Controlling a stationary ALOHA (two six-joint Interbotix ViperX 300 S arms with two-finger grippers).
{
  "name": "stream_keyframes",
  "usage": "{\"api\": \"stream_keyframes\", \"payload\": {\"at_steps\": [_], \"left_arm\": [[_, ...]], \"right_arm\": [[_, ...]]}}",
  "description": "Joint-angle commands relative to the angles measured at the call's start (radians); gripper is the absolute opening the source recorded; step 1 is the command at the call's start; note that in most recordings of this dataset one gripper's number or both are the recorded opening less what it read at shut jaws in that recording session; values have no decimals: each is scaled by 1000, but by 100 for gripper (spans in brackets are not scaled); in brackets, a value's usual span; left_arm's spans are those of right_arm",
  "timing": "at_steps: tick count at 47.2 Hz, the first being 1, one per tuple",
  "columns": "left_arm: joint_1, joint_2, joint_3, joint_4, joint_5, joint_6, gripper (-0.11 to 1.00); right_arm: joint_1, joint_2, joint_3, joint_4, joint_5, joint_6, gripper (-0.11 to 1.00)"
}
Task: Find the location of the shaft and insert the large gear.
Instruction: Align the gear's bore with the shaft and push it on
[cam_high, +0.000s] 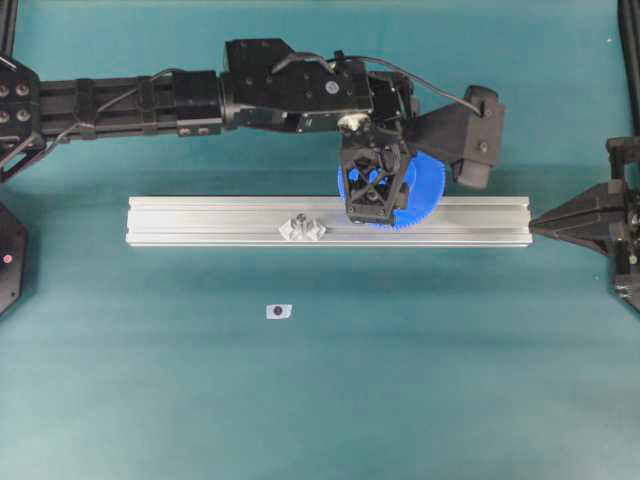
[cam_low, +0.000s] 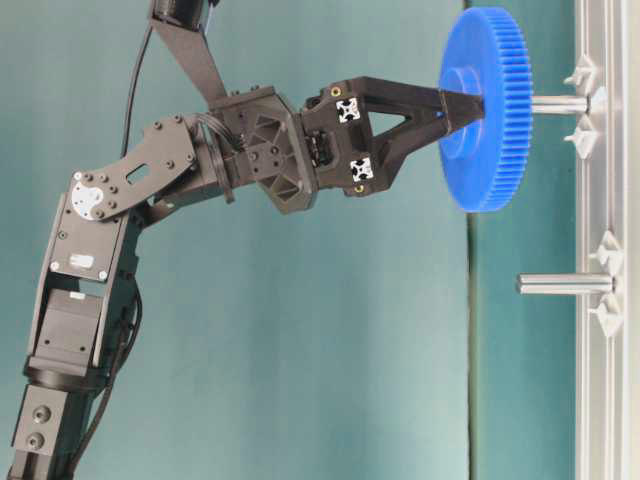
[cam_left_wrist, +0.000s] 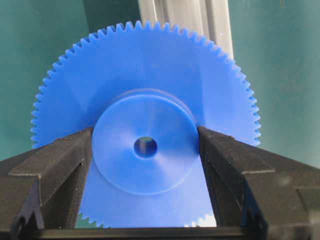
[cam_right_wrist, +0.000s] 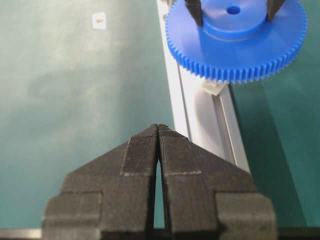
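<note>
My left gripper (cam_high: 375, 205) is shut on the raised hub of the large gear (cam_high: 425, 185), a bright blue toothed disc held over the right half of the rail. In the left wrist view both fingers (cam_left_wrist: 65, 165) press the hub's sides, and the gear (cam_left_wrist: 150, 70) fills the frame with its centre hole showing. From table level the gear (cam_low: 490, 150) sits in line with the shaft (cam_low: 558, 103), whose silvery stem shows between gear and rail. The shaft's tip is hidden behind the gear. My right gripper (cam_right_wrist: 158, 127) is shut and empty by the rail's right end (cam_high: 535, 228).
The aluminium rail (cam_high: 200, 220) lies across the teal table. A second upright pin (cam_low: 565, 284) with clear pieces stands on it left of the gear, also seen from overhead (cam_high: 303, 226). A small white tag (cam_high: 279, 311) lies on the mat in front of the rail.
</note>
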Motion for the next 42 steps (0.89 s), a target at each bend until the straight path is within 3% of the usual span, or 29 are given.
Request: {"api": "stream_keyframes", "payload": {"at_steps": [1, 17, 42], "left_arm": [[-26, -26, -12, 3, -2, -2, 72], [-58, -29, -11, 3, 2, -2, 72], [21, -23, -5, 3, -3, 14, 72]], "right_arm": [[-2, 6, -11, 2, -9, 9, 1], [-2, 6, -12, 2, -9, 11, 1], [-2, 5, -14, 2, -6, 11, 1]]}}
